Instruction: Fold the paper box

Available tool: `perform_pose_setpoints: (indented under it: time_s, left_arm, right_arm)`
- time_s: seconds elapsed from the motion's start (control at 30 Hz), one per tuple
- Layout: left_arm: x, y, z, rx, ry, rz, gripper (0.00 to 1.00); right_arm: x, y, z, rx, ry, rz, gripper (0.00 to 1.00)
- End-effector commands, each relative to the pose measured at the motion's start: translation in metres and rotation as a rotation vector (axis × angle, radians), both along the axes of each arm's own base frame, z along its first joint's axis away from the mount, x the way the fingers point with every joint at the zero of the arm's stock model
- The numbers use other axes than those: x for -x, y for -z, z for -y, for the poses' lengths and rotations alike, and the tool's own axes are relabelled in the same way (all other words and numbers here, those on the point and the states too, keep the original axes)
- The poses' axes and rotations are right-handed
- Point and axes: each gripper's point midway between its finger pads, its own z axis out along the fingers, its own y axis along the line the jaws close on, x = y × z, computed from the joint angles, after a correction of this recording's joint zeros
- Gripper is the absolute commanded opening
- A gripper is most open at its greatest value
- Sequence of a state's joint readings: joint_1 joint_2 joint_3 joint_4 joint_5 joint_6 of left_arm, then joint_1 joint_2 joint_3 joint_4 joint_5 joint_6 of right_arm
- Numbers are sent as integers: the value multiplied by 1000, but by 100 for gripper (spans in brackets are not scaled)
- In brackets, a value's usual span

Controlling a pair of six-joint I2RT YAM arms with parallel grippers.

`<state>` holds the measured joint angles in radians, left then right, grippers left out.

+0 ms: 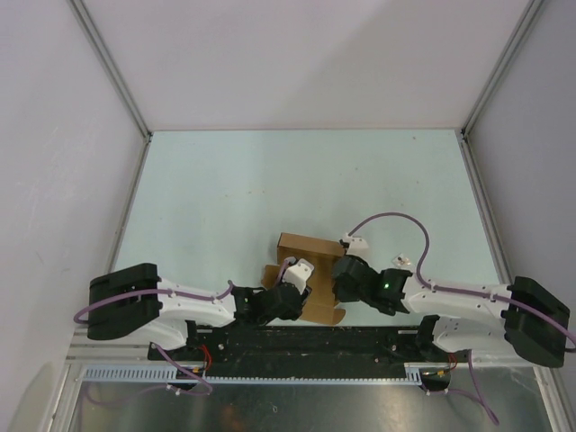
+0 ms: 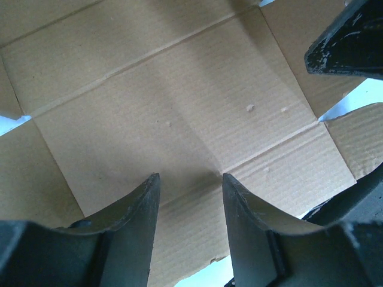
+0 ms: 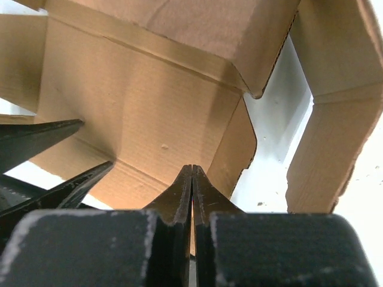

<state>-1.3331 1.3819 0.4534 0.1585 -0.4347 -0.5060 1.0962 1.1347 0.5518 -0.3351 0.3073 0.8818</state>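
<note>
Right gripper (image 3: 191,169), jaws together, meets the paper box (image 3: 149,107), a brown creased cardboard sheet with raised flaps; left gripper (image 2: 190,177), jaws apart, hovers over its panel.

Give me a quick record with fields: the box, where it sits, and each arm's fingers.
Box: paper box, brown cardboard, partly folded, some flaps raised
Place: near edge of the table
Left fingers: open, over a flat panel
Right fingers: shut, at a panel's edge; whether they pinch cardboard is unclear
</note>
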Motion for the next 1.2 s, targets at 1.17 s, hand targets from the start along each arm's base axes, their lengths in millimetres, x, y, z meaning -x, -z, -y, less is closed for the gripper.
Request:
perform_pose_setpoints:
  time_s: [1.17]
  left_arm:
    - [3, -8, 7, 42, 12, -5, 50]
  right_arm:
    - [-7, -12, 28, 122, 71, 140, 8]
